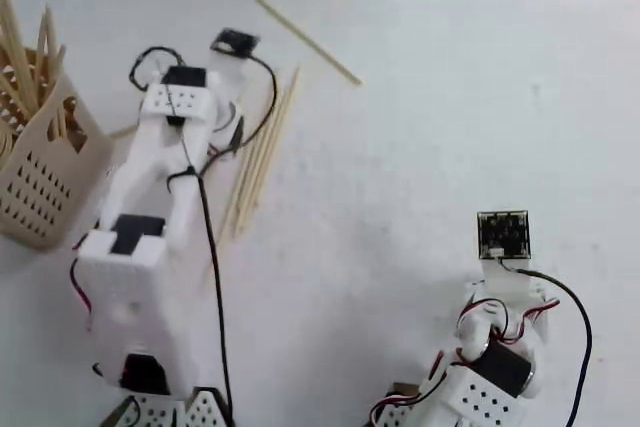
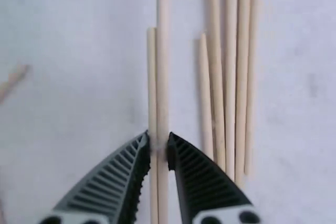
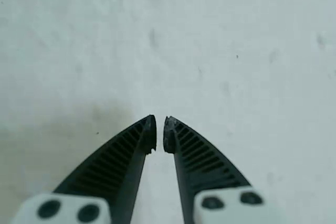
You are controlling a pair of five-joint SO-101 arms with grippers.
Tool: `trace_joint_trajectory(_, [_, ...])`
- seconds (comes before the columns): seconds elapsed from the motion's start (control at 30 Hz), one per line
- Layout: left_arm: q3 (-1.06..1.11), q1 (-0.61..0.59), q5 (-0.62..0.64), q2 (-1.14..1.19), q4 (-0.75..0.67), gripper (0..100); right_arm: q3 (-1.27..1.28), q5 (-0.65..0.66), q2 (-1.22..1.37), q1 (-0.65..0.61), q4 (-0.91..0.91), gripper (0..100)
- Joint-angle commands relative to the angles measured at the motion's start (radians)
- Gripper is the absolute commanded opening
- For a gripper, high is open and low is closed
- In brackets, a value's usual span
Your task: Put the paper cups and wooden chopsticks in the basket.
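Basket (image 1: 45, 172) far left, chopsticks (image 1: 20, 52) in it; loose bundle (image 1: 264, 151) on table (image 1: 450, 127) right of it, 1 stray stick (image 1: 309, 40) behind.

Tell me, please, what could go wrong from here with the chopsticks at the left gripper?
1. The left gripper pinches two chopsticks lying side by side; one could slip out during the lift.
2. The loose bundle lies close beside that gripper, so a finger might drag it askew.
3. The basket already holds standing sticks, which could block new ones going in.
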Motion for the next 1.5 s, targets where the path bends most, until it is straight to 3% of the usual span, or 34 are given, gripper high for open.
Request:
trace_joint_trajectory(0.0, [-0.041,-0.005,0.000,-0.252,0.031,2,0.009,-0.003,-0.001,0.010,0.005,4.5])
trace_joint_trajectory(0.23, [-0.041,-0.010,-0.002,-0.605,0.063,2,0.009,-0.003,-0.001,0.010,0.005,4.5])
trace_joint_trajectory(0.47, [-0.097,-0.042,-0.048,-0.960,-0.031,2,0.009,-0.002,-0.001,0.010,0.005,4.5])
trace_joint_trajectory(0.63, [-0.112,-0.182,-0.041,-1.087,-0.153,2,0.009,-0.002,-0.001,0.010,0.005,4.5])
trace_joint_trajectory(0.87, [-0.109,-0.409,0.083,-1.067,-0.417,2,0.009,-0.002,-0.001,0.010,0.005,4.5])
trace_joint_trajectory(1.2, [-0.110,-0.493,0.135,-0.823,-0.603,2,0.009,-0.002,-0.001,0.010,0.005,4.5])
trace_joint_trajectory(1.47, [-0.110,-0.513,0.155,-0.688,-0.624,2,0.009,-0.002,-0.001,0.010,0.005,4.5])
